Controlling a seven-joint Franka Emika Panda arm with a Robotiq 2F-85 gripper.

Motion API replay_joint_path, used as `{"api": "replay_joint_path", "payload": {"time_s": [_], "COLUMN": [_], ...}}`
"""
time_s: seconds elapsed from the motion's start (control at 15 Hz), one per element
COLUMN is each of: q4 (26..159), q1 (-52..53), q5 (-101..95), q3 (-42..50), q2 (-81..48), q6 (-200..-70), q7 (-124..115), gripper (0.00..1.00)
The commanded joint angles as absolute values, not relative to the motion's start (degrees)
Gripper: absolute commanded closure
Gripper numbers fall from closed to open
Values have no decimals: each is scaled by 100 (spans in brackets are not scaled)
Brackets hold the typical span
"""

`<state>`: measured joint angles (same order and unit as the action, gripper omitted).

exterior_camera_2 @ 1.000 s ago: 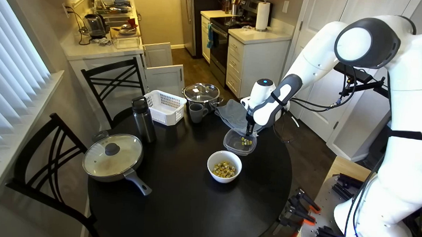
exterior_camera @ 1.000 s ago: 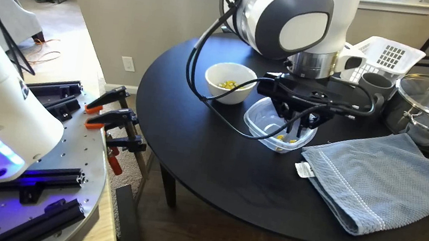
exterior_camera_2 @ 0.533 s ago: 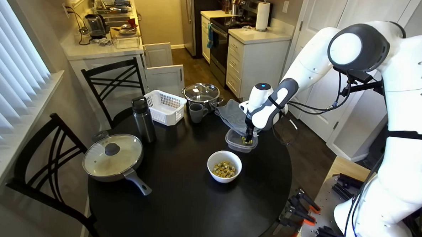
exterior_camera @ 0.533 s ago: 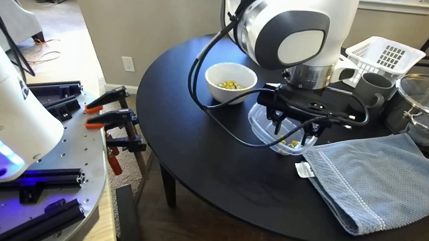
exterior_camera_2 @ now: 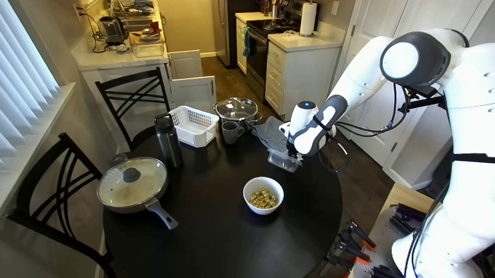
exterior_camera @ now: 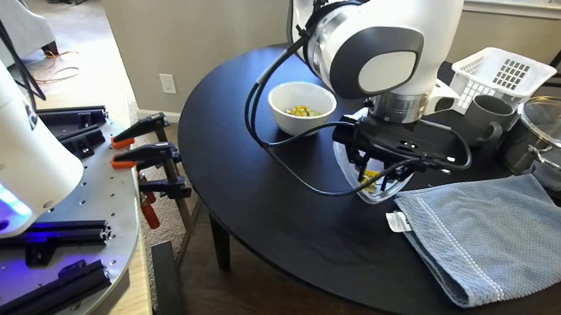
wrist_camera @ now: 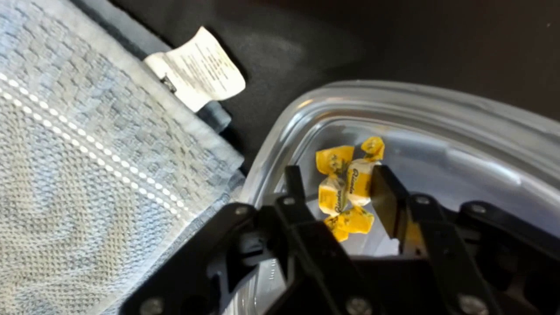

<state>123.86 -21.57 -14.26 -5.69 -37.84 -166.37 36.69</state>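
The black two-fingered hand (wrist_camera: 338,179) of that white robot arm (exterior_camera_2: 358,81) reaches down into a clear, rounded-square plastic tub (wrist_camera: 393,103), its fingers standing apart on either side of what lies there. Two candies (wrist_camera: 358,184) in twisted yellow-and-white wrappers sit in a corner of the tub, in the gap; one finger is right up beside a wrapper, and from here I can't tell whether they touch. The tub looks tipped in both exterior views. Just beside it on the round black desk (exterior_camera_2: 213,246) lies a folded blue-grey cloth towel (wrist_camera: 87,175) with a printed white label (wrist_camera: 201,70). Near the tub stands a round white bowl (exterior_camera: 288,120) holding more yellow-wrapped candies. Over past them, in an exterior view, I see a grey mug (exterior_camera_2: 230,133), a shiny metal pot (exterior_camera_2: 237,109) under a glass lid, a white plastic basket (exterior_camera_2: 197,137) and a steel bottle (exterior_camera_2: 169,142) with a black cap
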Motion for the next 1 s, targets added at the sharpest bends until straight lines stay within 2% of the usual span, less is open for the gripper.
{"api": "replay_joint_path", "payload": {"time_s": [0.0,0.13,0.33,0.67,0.73,0.8,0.93], "q4": [12397,12403,12423,12453,12462,12465,12470], "q1": [-2273,-2279,-2279,-2284,-2283,-2300,-2337], "q5": [-1367,-1367,-1375,-1379,-1380,-1372,-1345], "q3": [-675,-675,-657,-645,-644,-664,-710], "q2": [-3771,-3763,-3753,-3724,-3715,-3711,-3700], "q6": [-16563,-16564,-16569,-16566,-16579,-16581,-16569], "q7": [3944,3945,3942,3939,3937,3949,3966], "gripper": [86,95,100,94,87,70,63]}}
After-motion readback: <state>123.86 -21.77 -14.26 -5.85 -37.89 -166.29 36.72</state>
